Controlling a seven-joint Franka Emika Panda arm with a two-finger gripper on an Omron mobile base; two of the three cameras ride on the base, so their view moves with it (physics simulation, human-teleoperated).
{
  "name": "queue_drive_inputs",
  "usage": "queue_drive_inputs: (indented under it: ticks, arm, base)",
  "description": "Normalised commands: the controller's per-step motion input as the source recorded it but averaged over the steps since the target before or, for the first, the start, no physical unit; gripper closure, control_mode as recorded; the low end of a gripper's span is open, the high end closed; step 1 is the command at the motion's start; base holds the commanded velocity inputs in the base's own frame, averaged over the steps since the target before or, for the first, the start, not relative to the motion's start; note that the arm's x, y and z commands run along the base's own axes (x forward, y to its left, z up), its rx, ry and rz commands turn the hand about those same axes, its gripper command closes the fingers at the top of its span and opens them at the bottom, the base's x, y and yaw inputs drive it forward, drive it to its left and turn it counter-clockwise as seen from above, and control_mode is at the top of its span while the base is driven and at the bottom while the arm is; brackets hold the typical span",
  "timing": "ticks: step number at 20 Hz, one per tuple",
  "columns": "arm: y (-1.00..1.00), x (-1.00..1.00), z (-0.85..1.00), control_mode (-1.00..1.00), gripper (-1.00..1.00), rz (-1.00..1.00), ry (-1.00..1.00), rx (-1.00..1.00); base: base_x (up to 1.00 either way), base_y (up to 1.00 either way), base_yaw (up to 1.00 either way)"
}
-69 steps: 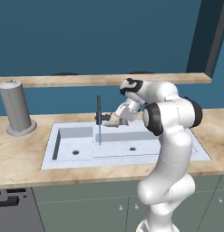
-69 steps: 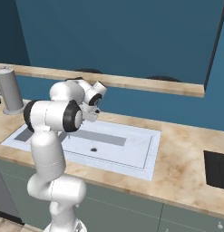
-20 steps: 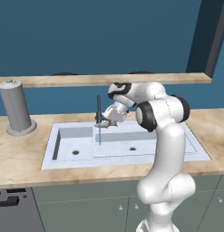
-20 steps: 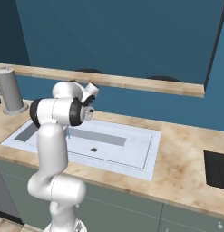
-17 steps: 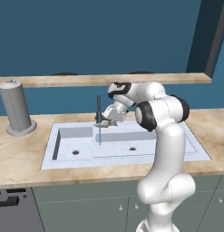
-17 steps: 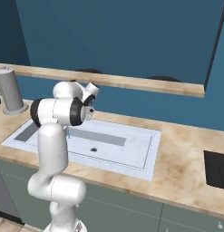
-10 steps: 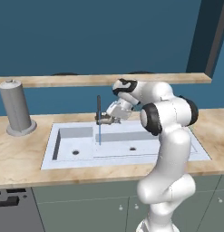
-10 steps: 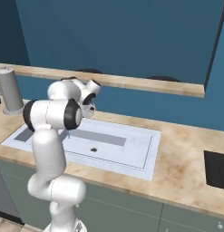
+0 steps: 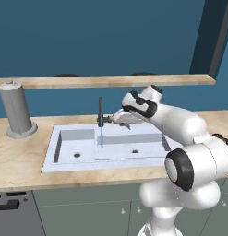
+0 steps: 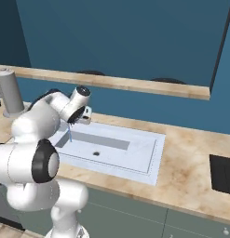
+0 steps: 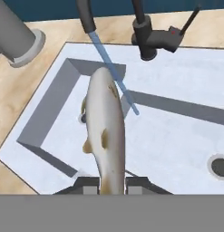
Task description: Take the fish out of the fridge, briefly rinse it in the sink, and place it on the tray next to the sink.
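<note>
The grey-white fish [image 11: 105,131] hangs lengthwise from my gripper [image 11: 111,183], which is shut on its tail end. A thin blue water stream [image 11: 114,74] from the dark faucet [image 11: 148,34] crosses the fish's head end above the pale sink [image 11: 177,136]. In the left base view my gripper [image 9: 116,118] holds the fish [image 9: 125,120] just right of the faucet [image 9: 100,110], over the sink [image 9: 111,147]. From the right side, the gripper [image 10: 84,118] is at the sink's [image 10: 135,148] back left. The black tray [image 10: 222,173] lies on the counter far right. The fridge is out of view.
A tall grey canister [image 9: 15,109] stands on the wooden counter left of the sink. A wooden ledge [image 9: 111,81] runs along the blue wall behind. The sink drain [image 11: 219,166] is off to the right in the hand view.
The arm's elbow has swung down and toward the cameras. The gripper has shifted slightly right of the faucet, with the fish still in it. Water keeps running.
</note>
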Motion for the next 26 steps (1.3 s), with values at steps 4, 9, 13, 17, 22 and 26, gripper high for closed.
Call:
queue_drive_inputs:
  ticks: [4,9,13,17,22,26]
  arm:
    - [0.0,-1.0,0.61,-1.0,1.0,-0.42,-0.1,-0.19]
    - [-0.02,-0.99,0.73,-1.0,1.0,-0.44,-0.02,-0.13]
    - [-0.12,-0.82,0.78,-1.0,1.0,-0.45,0.03,-0.1]
    - [-0.24,-0.42,0.91,-1.0,1.0,-0.31,0.11,-0.01]
    - [-0.2,0.04,0.48,-1.0,1.0,0.02,0.14,0.16]
    - [0.0,-0.14,0.0,-1.0,1.0,0.0,0.0,0.0]
  base:
    - [0.0,0.0,0.0]
    - [0.0,0.0,0.0]
    - [0.0,0.0,0.0]
    - [0.0,0.0,0.0]
    - [0.0,0.0,0.0]
    - [0.0,0.0,0.0]
